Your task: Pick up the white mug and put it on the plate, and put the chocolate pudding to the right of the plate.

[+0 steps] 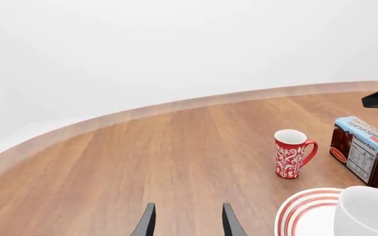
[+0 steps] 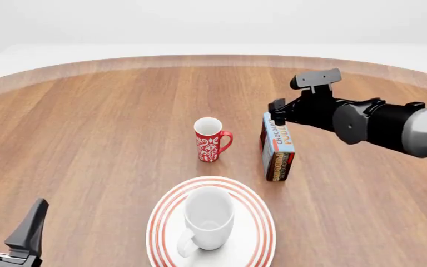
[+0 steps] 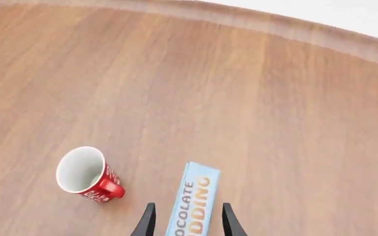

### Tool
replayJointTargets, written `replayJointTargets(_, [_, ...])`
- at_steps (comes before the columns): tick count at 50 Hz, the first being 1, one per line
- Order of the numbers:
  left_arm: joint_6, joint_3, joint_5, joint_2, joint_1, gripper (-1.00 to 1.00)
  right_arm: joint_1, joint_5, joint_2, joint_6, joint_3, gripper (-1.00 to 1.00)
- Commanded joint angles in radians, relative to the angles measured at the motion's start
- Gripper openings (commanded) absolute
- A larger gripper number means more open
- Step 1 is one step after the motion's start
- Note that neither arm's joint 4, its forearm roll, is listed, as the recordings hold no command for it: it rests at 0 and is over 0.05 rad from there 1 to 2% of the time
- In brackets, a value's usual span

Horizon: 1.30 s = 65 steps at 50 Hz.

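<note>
The white mug (image 2: 208,217) stands upright on the red-ringed plate (image 2: 162,218) near the table's front, its handle toward the front left. The chocolate pudding (image 2: 278,147) stands on a narrow side behind and to the right of the plate. My right gripper (image 2: 277,107) hovers at the box's far top end, open. In the right wrist view its fingers (image 3: 148,221) flank the box's blue lettered face (image 3: 192,196) with gaps on both sides. My left gripper (image 2: 6,218) is open and empty at the front left, well away from the plate.
A red mug with a white floral pattern (image 2: 209,140) stands upright behind the plate, left of the pudding box. The wooden table's straight far edge (image 2: 213,58) runs along the back. The left wrist view shows the plate's rim (image 1: 300,209) and the white mug (image 1: 366,211).
</note>
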Motion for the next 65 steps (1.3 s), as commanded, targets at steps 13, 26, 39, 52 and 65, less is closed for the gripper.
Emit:
replayJointTargets(13, [-0.016,0.0,-0.001,0.0,0.004,1.0,-0.004,-0.023,0.103,0.057,-0.045,1.0])
replayJointTargets(26, [-0.023,0.0,-0.003,0.0,0.004,1.0,-0.007,-0.044,0.124,0.081,-0.039,1.0])
replayJointTargets(39, [-0.024,0.0,-0.003,0.0,0.004,1.0,0.0,-0.076,0.146,0.111,-0.022,1.0])
replayJointTargets(52, [-0.023,0.0,-0.003,0.0,0.006,1.0,-0.001,-0.108,0.165,0.135,-0.001,1.0])
replayJointTargets(65, [-0.024,0.0,-0.003,0.0,0.005,1.0,-0.002,-0.122,0.176,0.141,0.007,1.0])
